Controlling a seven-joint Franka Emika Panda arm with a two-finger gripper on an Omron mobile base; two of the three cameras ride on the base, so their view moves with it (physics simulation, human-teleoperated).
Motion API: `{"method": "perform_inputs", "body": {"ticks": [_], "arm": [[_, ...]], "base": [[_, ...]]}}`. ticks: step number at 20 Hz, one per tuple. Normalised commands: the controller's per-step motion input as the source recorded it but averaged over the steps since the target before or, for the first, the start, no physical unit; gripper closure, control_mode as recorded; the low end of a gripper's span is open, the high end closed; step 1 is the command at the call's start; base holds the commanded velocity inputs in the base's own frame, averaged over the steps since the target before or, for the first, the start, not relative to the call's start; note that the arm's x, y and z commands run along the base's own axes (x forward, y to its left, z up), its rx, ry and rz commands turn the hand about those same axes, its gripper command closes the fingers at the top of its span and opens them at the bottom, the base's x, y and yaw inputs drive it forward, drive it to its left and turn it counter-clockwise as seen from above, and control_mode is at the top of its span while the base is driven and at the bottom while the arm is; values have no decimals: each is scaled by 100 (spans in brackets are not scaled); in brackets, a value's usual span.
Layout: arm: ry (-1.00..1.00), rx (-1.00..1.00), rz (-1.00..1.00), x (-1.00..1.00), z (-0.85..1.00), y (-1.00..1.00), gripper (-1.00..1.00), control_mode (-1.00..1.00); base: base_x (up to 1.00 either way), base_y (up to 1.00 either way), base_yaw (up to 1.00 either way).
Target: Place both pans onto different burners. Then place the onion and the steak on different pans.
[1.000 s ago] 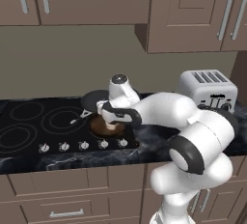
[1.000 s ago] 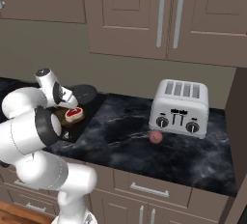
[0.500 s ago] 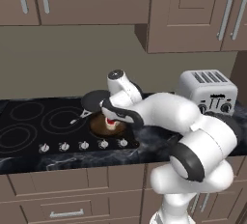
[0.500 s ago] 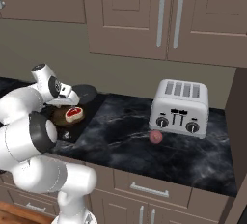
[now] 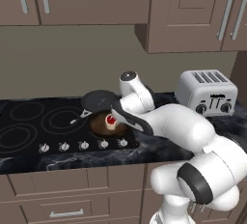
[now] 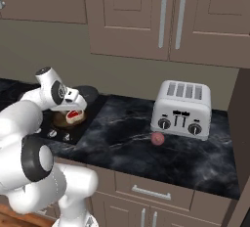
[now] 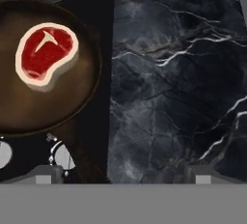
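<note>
Steak [image 7: 46,56] lies flat in the brown pan [image 7: 62,107], up and left of the gripper [image 7: 123,175] – jaws spread wide, empty, hovering over the cooktop's edge beside that pan. Dark pan [image 5: 99,100] just behind the brown pan, cut off in hand view. Onion [image 6: 157,139] on the marbled desk [image 6: 127,138], well right of the pan, by the toaster [image 6: 181,108] – small, round, pinkish

Home kitchen, rendered: brown wall cabinets [image 5: 193,10] above the end effector [image 5: 116,117], black glass cooktop [image 5: 34,121] with knobs [image 5: 84,145] below it, silver toaster [image 6: 181,108] well off on dark marble table [image 6: 146,147].
</note>
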Motion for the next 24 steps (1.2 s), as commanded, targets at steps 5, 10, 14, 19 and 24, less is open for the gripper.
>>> {"method": "perform_inputs", "body": {"ticks": [5, 10, 14, 19, 24], "arm": [[0, 0, 2, -47, 0, -37, -100, -100], [1, 0, 0, -34, 0, -39, -100, -100], [0, 0, 0, -13, 0, -52, -100, -100], [0, 0, 0, -5, 0, -61, -100, -100], [0, 0, 0, -6, 0, -66, -100, -100]], "base": [[0, 0, 0], [0, 0, 0], [0, 0, 0], [0, 0, 0], [0, 0, 0]]}}
